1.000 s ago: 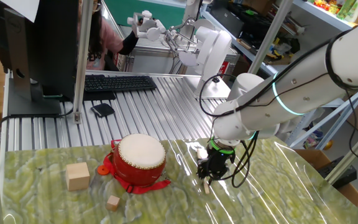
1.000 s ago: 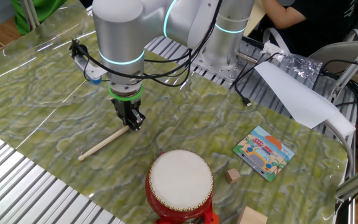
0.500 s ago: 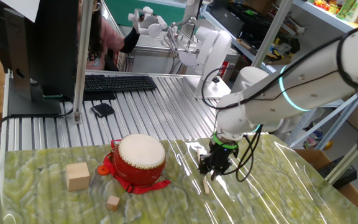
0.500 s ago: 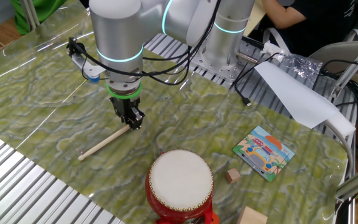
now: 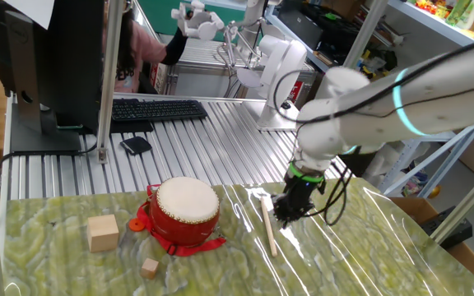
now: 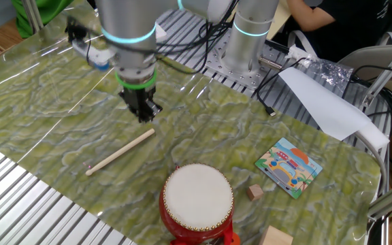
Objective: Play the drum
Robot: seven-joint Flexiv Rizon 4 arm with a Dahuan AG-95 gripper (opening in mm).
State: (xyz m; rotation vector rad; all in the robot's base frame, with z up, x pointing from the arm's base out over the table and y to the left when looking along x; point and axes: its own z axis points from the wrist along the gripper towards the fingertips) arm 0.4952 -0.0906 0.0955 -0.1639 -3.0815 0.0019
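Observation:
The drum (image 5: 186, 210) (image 6: 197, 201), red with a cream-white head, stands upright near the table's edge. A thin wooden stick (image 5: 268, 224) (image 6: 120, 152) lies flat on the green marbled tabletop beside it. My gripper (image 5: 285, 215) (image 6: 143, 114) hangs just above the stick's far end, clear of it. Its fingers are shut and hold nothing. The drum is about a hand's width from the stick, untouched.
Two plain wooden cubes, a larger one (image 5: 103, 233) (image 6: 278, 237) and a smaller one (image 5: 150, 267) (image 6: 254, 192), sit by the drum. A picture card (image 6: 290, 167) lies beyond it. A keyboard (image 5: 156, 109) and monitor (image 5: 48, 57) stand on the slatted bench behind.
My gripper has lifted off the stick's end and drawn back a little, its jaws now together. The stick stays lying on the table and the drum has not moved.

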